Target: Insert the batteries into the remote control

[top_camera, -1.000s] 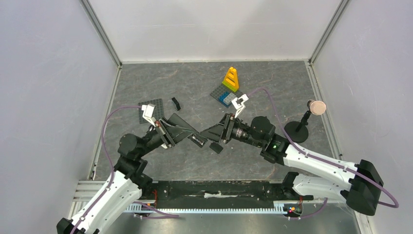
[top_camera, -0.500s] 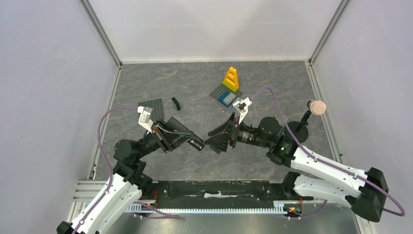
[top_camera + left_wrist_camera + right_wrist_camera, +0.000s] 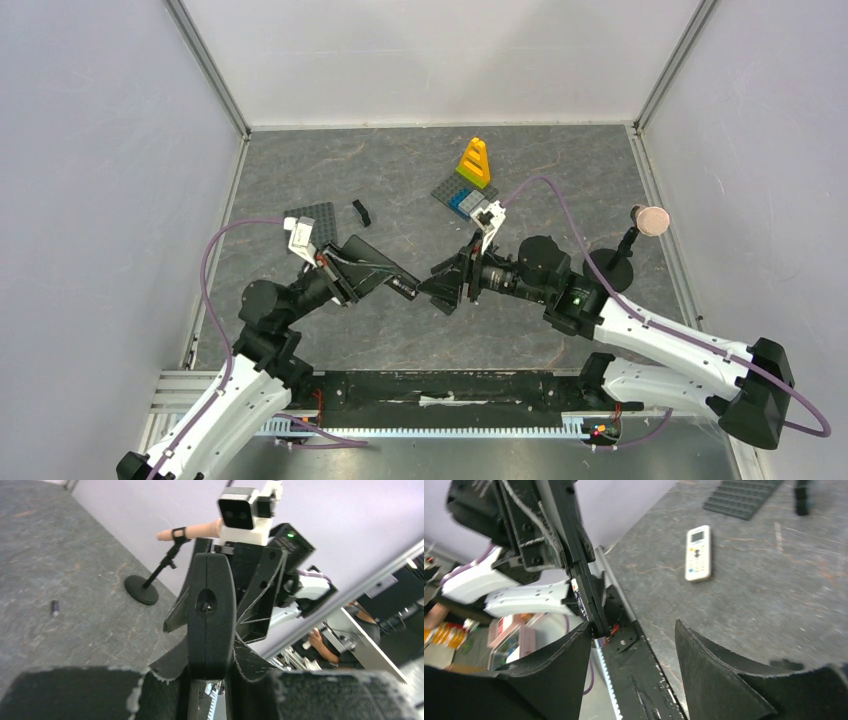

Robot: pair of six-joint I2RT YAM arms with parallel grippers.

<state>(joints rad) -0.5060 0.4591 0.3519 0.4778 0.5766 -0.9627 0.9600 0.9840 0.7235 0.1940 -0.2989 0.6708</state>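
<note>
Grey stone-like table (image 3: pixel 400 180) w/ white walls is seen from above. L fingers (image 3: pixel 385 272) are set narrow, and a black oblong piece (image 3: pixel 210 615) is held upright btw. them, raised over the table. R fingers (image 3: pixel 442 288) are spread wide and nothing is held btw. them. They are pointed at the black piece, and its lower end is seen just beside one R finger; contact cannot be told. Remote (image 3: pixel 699 552) is laid flat on the table, buttons side up, near the studded plate (image 3: pixel 744 497); in the top view it is hidden. One battery (image 3: pixel 55 608) is laid on the table, near the base of the stand (image 3: pixel 142 590).
</note>
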